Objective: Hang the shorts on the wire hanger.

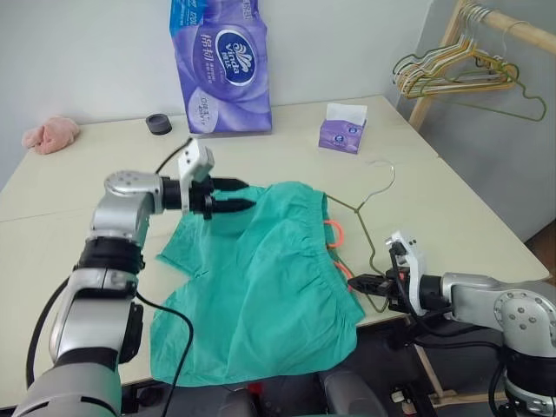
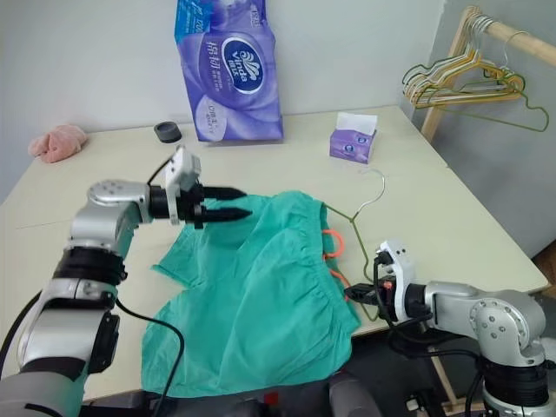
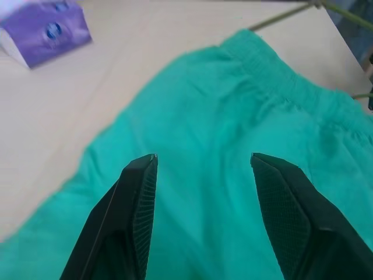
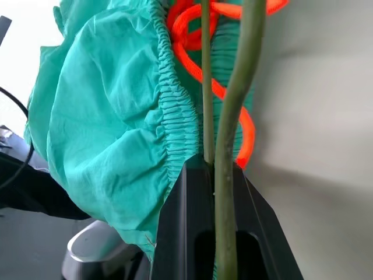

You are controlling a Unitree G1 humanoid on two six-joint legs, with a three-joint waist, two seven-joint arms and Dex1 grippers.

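The teal-green cloth shorts (image 1: 261, 287) lie spread on the pale bench (image 1: 434, 187); the right end effector (image 1: 375, 284) grasps the thin olive-green wire hanger (image 1: 360, 217) at their waistband, the left end effector (image 1: 234, 197) hovers released above; next, threading calls for lifting cloth

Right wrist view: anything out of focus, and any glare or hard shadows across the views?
Right wrist view: wire hanger and right end effector close to the lens and soft; shorts sharper. Left wrist view: tissue pack blurred, left end effector crisp. Eye views: even light, soft shadows, no glare on the table.
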